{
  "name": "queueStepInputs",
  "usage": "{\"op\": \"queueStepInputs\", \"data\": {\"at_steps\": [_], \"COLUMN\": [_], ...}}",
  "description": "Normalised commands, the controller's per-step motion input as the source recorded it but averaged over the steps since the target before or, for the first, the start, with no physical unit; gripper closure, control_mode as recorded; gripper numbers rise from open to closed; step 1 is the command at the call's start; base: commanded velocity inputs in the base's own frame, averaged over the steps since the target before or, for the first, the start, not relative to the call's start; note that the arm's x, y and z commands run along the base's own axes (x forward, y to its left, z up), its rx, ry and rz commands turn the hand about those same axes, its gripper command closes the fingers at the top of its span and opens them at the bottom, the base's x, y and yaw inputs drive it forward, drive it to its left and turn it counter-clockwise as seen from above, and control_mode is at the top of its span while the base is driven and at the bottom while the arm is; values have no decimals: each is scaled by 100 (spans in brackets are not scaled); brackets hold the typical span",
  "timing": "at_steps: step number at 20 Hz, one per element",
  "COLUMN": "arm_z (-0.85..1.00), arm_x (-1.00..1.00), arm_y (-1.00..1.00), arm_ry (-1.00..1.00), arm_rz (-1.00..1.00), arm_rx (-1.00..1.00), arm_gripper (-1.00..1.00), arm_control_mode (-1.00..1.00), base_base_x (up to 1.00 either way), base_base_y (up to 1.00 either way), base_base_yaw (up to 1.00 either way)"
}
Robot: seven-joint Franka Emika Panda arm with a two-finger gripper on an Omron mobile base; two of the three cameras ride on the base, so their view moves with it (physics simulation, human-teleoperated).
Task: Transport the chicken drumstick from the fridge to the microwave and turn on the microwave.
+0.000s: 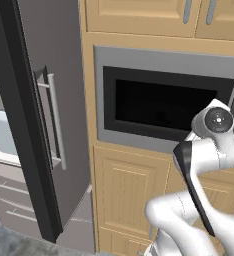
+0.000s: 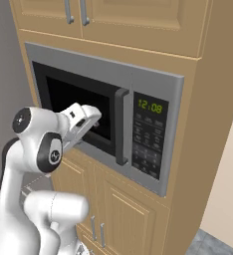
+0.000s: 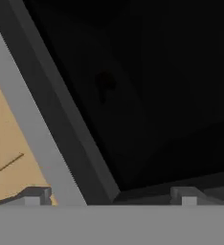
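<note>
From the left base view, the microwave (image 1: 159,102) was seen with its dark door shut, and the fridge (image 1: 44,125) was seen beside it. From the right base view, the claw (image 2: 91,119) was held right at the microwave's window. In the hand view, the claw's fingers (image 3: 35,195) were spread wide apart with nothing between them, and the chicken drumstick could not be made out.

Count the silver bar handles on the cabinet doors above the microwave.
2, side by side, on the upper cabinet doors above the microwave: left handle and right handle, each on its own door where the doors meet. Their upper ends are cut off by the frame.
</note>
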Motion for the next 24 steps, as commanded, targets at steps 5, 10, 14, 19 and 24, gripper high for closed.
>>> {"op": "queueStepInputs", "data": {"at_steps": [5, 10, 14, 19, 24], "arm_z": [0, -3, -1, 9, 34], "arm_x": [25, 39, 20, 0, -31], "arm_y": [-1, -28, -26, 0, 27], "arm_ry": [-29, -22, -14, -1, 8], "arm_rz": [0, 0, 0, 0, 0], "arm_rx": [-6, 0, 0, 0, 0], "arm_gripper": [-100, -100, -100, -100, -100], "arm_control_mode": [-100, -100, -100, -100, -100], "base_base_x": [0, 0, 0, 0, 0], "base_base_y": [0, 0, 0, 0, 0], "base_base_yaw": [0, 0, 0, 0, 0]}}
